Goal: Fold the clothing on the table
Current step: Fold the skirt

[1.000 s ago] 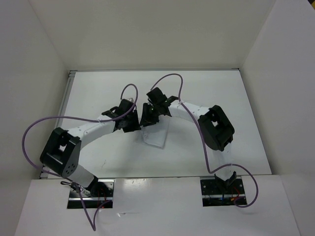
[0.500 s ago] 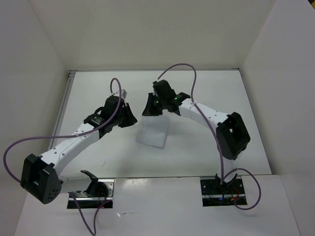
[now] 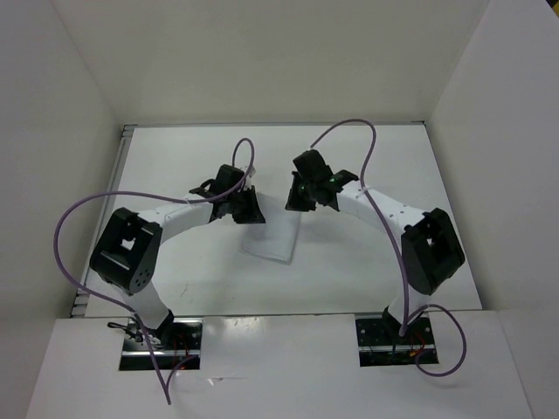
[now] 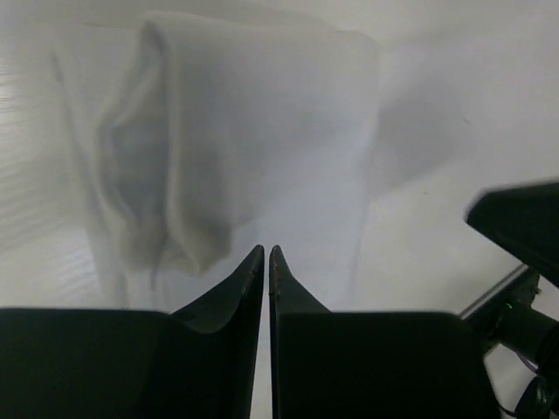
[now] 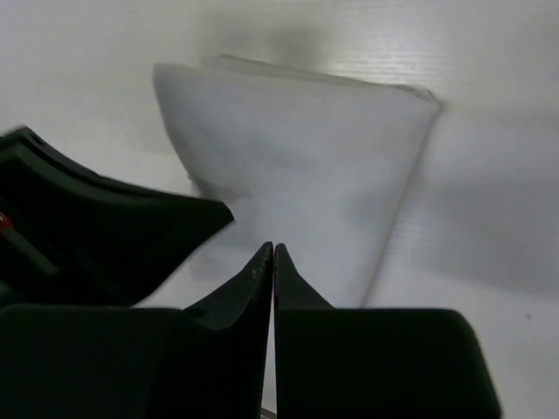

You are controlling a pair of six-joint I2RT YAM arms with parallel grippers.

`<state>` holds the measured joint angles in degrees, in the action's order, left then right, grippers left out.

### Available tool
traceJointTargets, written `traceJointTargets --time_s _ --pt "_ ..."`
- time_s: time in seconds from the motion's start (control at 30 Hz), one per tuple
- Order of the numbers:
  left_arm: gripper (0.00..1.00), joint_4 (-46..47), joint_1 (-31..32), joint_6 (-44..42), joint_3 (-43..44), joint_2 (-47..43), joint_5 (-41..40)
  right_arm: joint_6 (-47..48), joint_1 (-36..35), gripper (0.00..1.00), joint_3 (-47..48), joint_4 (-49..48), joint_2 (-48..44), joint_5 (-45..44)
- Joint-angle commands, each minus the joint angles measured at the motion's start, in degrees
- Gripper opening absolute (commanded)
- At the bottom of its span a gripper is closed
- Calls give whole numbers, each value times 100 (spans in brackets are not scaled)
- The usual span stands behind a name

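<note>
The clothing [image 3: 272, 237] is a white fabric piece lying folded flat near the middle of the table [image 3: 376, 253]. My left gripper [image 3: 251, 215] and my right gripper [image 3: 295, 203] are close together above it. In the left wrist view the gripper [image 4: 265, 251] is shut, tips just over the cloth [image 4: 262, 131], which shows a soft fold on its left. In the right wrist view the gripper [image 5: 273, 248] is shut over the cloth [image 5: 306, 166]. I see no fabric between either pair of fingers.
White upright walls [image 3: 61, 131] enclose the table on three sides. Purple cables [image 3: 87, 209] loop off both arms. The left gripper's black body [image 5: 96, 236] shows close by in the right wrist view. Part of the right arm [image 4: 524, 218] shows in the left wrist view.
Both grippers have closed from partly open. The arms swung about, and the grippers are still close together above the cloth. The cloth has barely shifted.
</note>
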<state>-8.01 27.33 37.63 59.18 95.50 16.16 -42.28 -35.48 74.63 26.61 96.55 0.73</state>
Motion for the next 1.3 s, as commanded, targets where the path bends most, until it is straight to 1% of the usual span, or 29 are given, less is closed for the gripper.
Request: traceJointTargets --time_s 0.0,0.03,0.1,0.23,0.43,0.5,0.57,0.6,0.63,0.67,0.7,0.73,0.77,0.8,0.83,0.87,0.93,0.97,1.0,1.03,1.07,1.1,1.13,1.17,1.2,1.23,1.27 --pt "11 239 -245 -27 173 188 -174 71 -37 5 -343 168 -523 -144" --pt "11 239 -324 42 51 266 -410 71 -37 5 -448 169 -706 -144" --pt "11 308 -395 43 -12 345 -613 18 -37 5 -765 169 -970 -144" --pt "11 309 -448 96 -29 749 -746 18 -37 6 -1204 169 -1348 -82" --pt "11 362 -448 43 76 1232 -921 -34 -37 9 -1495 362 -1884 -82" --pt "11 291 -448 43 137 1348 -1027 -34 -37 12 -1556 433 -2034 -82" --pt "11 169 -448 43 138 1252 -1080 -87 -37 17 -1618 503 -2333 -82" --pt "12 168 -448 43 138 956 -1002 -87 -37 19 -1697 503 -2447 -82" --pt "15 168 -448 43 -27 726 -862 -87 -37 19 -1750 503 -2587 -21" --pt "31 168 -396 43 -125 446 -860 -148 -37 21 -1898 503 -2920 -20" --pt "43 116 -334 43 -230 -210 -860 -227 -37 26 -1995 503 -3123 -20" --pt "52 29 -212 104 -440 -564 -1017 -228 -37 30 -2101 503 -3586 -20" --pt "64 -42 -211 183 -547 -907 -1114 -367 -37 33 -2311 425 -3852 -90" --pt "66 -112 -211 184 -669 -1546 -1115 -368 -37 37 -2417 372 -4116 -91" --pt "69 -252 -211 253 -784 -1839 -1185 -447 -37 40 -2514 284 -4388 -143" --pt "70 -349 -159 254 -898 -2399 -1264 -448 -37 42 -2706 283 -4956 -144" --pt "79 -569 -158 482 -1276 -2947 -1265 -570 -37 45 -2848 283 -5495 -292" --pt "79 -622 -158 552 -1408 -3507 -1265 -571 -37 45 -2962 414 -5733 -293" --pt "79 -692 -158 683 -1548 -3791 -1195 -623 -37 49 -2963 485 -6188 -371" --pt "80 -754 -158 780 -1837 -4081 -1194 -623 -37 49 -3033 581 -6392 -424" --pt "80 -824 -158 868 -1961 -4675 -1194 -623 -37 50 -3086 765 -6577 -486" --pt "80 -964 -158 1017 -2076 -4977 -1255 -702 -37 50 -3086 767 -6918 -486" --pt "80 -1053 -158 1097 -2190 -5285 -1256 -772 -37 52 -3138 767 -7078 -486" --pt "80 -1149 -158 1167 -2357 -5879 -1334 -773 -37 54 -3139 767 -7219 -486" --pt "80 -1315 -158 1281 -2436 -6164 -1396 -834 -98 54 -3191 819 -7430 -539" --pt "80 -1395 -158 1361 -2507 -6680 -1397 -834 -99 55 -3192 819 -7510 -600" --pt "81 -1466 -158 1422 -2577 -6920 -1449 -834 -99 55 -3192 819 -7563 -601"
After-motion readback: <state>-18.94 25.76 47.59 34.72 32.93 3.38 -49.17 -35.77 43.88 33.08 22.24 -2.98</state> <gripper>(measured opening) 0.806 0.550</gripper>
